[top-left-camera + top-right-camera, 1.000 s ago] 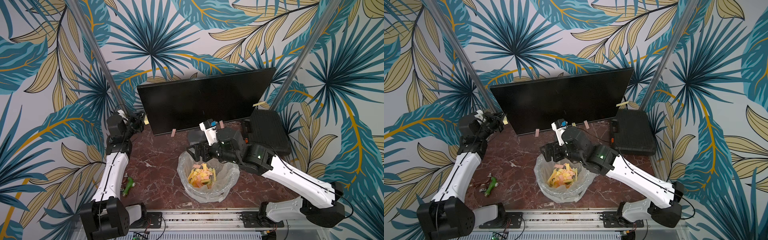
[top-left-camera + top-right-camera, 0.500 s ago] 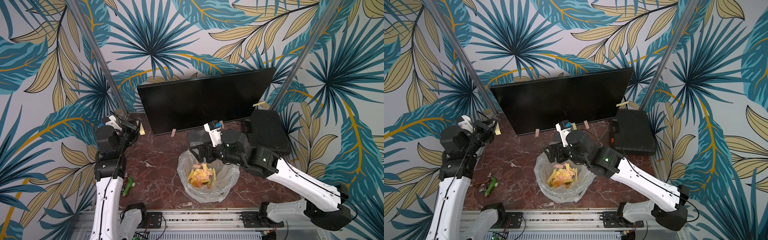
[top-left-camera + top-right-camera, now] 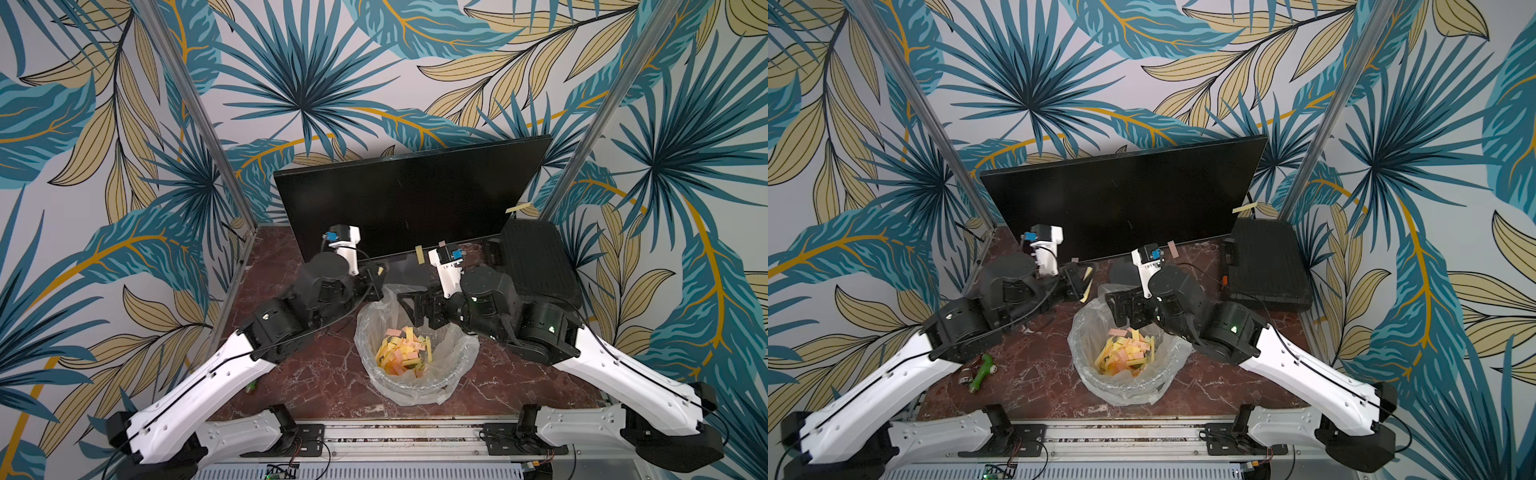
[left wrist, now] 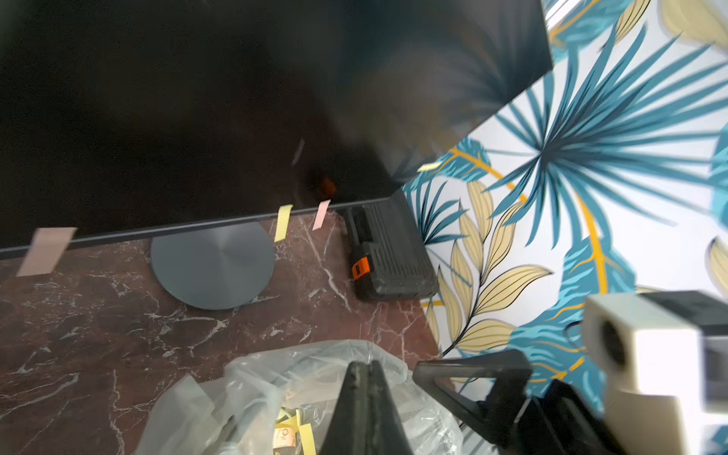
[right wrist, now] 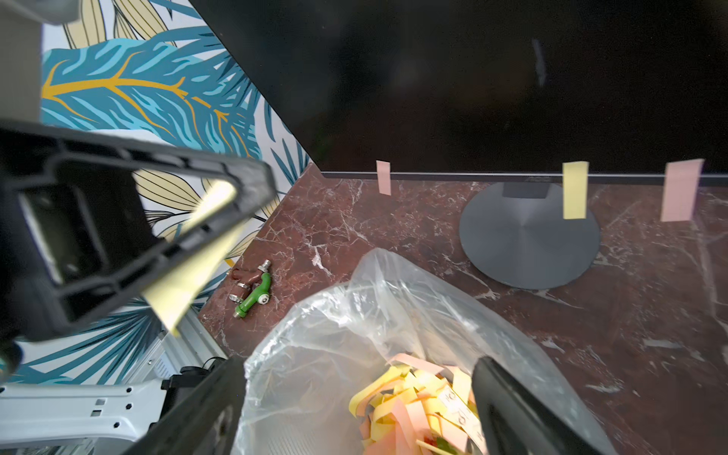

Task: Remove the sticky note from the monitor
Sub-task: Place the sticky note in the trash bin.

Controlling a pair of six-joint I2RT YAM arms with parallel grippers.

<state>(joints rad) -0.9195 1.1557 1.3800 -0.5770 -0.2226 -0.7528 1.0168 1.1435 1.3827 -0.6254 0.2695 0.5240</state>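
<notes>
The black monitor [image 3: 411, 199] [image 3: 1121, 199] stands at the back of the marble table. Sticky notes hang from its lower edge: a pink one [image 5: 383, 177], a yellow one [image 5: 575, 189] [image 3: 419, 253] and another pink one [image 5: 681, 189]. One more yellow strip [image 3: 516, 207] sticks out at its right edge. My left gripper [image 3: 376, 276] [image 3: 1077, 282] [image 4: 364, 368] is shut on a yellow sticky note [image 3: 1087, 282] [image 5: 189, 275], held beside the rim of the clear bin bag [image 3: 365, 328]. My right gripper [image 3: 411, 307] [image 5: 358, 374] hangs open over the bag with nothing between its fingers.
The bag [image 3: 1084, 332] holds several yellow and pink strips. A black ribbed box [image 3: 536, 257] lies at the back right. A green fitting [image 3: 982, 372] lies on the table at the left. The monitor's round grey base [image 4: 212, 268] stands behind the bag.
My left arm has swung from the monitor's left edge to the bag's rim, carrying the yellow note. The right gripper has stayed open over the bag, shifting slightly.
</notes>
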